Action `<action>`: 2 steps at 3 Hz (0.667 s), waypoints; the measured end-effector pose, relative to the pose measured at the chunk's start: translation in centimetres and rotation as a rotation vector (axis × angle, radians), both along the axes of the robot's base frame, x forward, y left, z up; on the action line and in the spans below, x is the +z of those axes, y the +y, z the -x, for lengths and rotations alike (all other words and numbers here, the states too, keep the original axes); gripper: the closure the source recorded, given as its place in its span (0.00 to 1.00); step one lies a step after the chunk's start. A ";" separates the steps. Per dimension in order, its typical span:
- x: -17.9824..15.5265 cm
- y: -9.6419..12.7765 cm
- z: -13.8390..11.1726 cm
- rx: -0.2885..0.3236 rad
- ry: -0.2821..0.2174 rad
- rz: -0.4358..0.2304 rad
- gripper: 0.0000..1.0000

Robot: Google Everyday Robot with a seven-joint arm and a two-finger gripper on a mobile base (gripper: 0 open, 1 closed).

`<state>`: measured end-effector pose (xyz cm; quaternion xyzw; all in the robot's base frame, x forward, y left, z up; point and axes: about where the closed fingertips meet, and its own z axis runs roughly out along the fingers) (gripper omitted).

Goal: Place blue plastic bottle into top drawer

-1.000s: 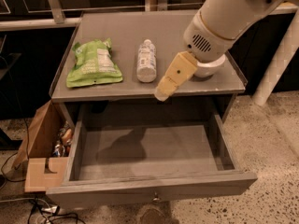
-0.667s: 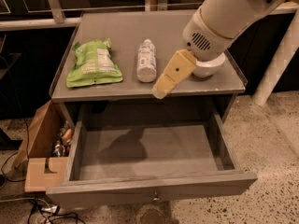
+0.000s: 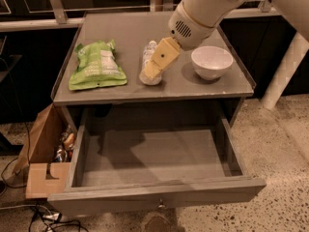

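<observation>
The blue plastic bottle (image 3: 149, 50) lies on the grey table top (image 3: 125, 30), between the green bag and the bowl, its length running front to back. My gripper (image 3: 152, 70) hangs from the big white arm (image 3: 203, 8) and sits right over the bottle's near end, hiding most of it. I cannot tell whether it touches the bottle. The top drawer (image 3: 159, 195) is pulled wide open below the table top, and nothing lies in it.
A green snack bag (image 3: 96, 65) lies on the left of the table top. A white bowl (image 3: 211, 62) stands on the right. A brown cardboard box (image 3: 42, 151) with small items stands on the floor left of the drawer. Cables lie at the front left.
The arm has swung left and toward the back. My gripper has gone from in front of the bowl to over the bottle's near end. The bowl now shows in full.
</observation>
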<state>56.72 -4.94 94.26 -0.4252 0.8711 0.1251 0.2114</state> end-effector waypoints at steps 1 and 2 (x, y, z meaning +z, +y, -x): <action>-0.1 0.0 -0.1 0.004 0.003 -0.001 0.00; -1.5 0.9 -1.3 -0.052 0.035 -0.062 0.00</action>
